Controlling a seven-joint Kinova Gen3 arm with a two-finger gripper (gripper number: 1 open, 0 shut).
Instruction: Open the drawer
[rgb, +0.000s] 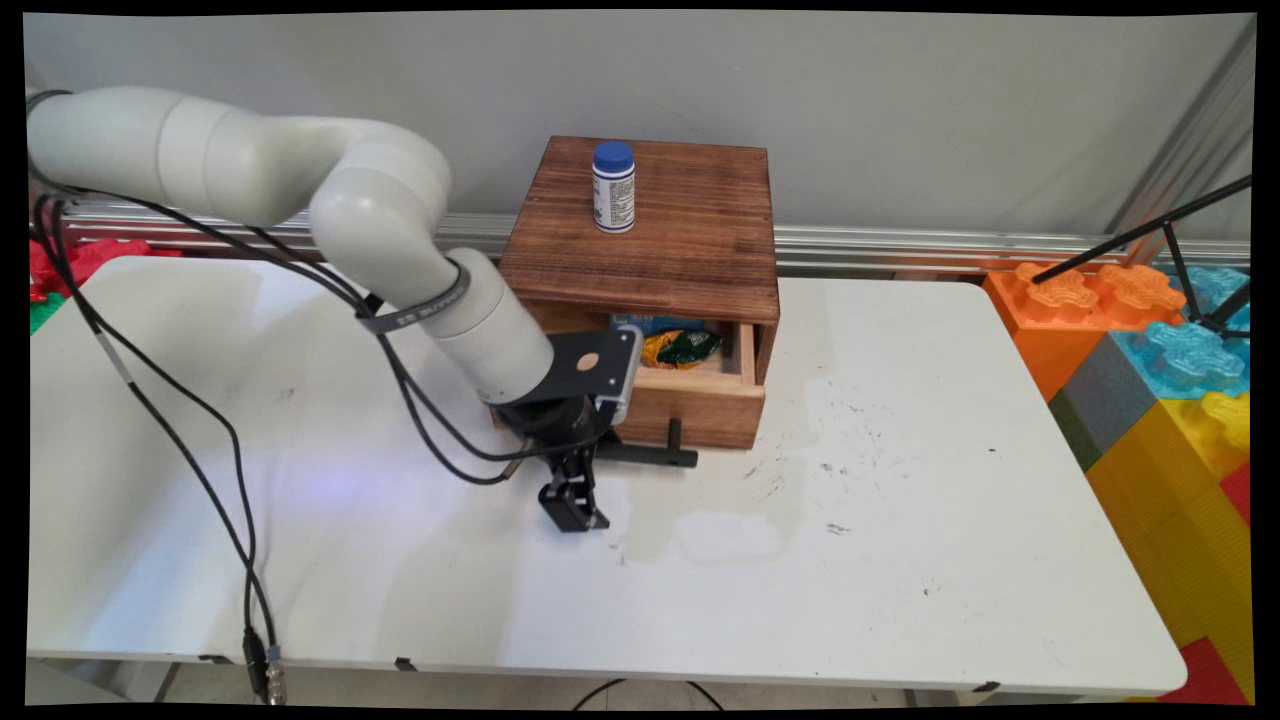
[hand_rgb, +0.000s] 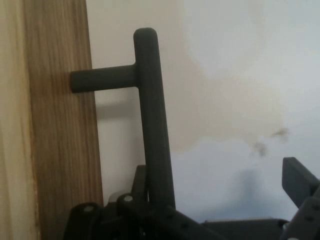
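Observation:
A brown wooden box (rgb: 690, 230) stands at the back of the white table (rgb: 900, 560), its drawer (rgb: 700, 400) pulled partly out. Inside the drawer lie a yellow and green packet (rgb: 680, 347) and something blue behind it. A black T-shaped handle (rgb: 655, 455) (hand_rgb: 150, 110) sticks out of the drawer front (hand_rgb: 60, 150). My gripper (rgb: 573, 508) (hand_rgb: 220, 182) points down at the table by the handle's left end. It is open, holding nothing. In the hand view the handle bar runs just inside one finger (hand_rgb: 141, 182).
A white bottle with a blue cap (rgb: 613, 187) stands upright on top of the box. Large orange, blue and yellow toy blocks (rgb: 1160, 350) are stacked off the table's right edge. Black cables (rgb: 200, 430) hang from the arm over the table's left part.

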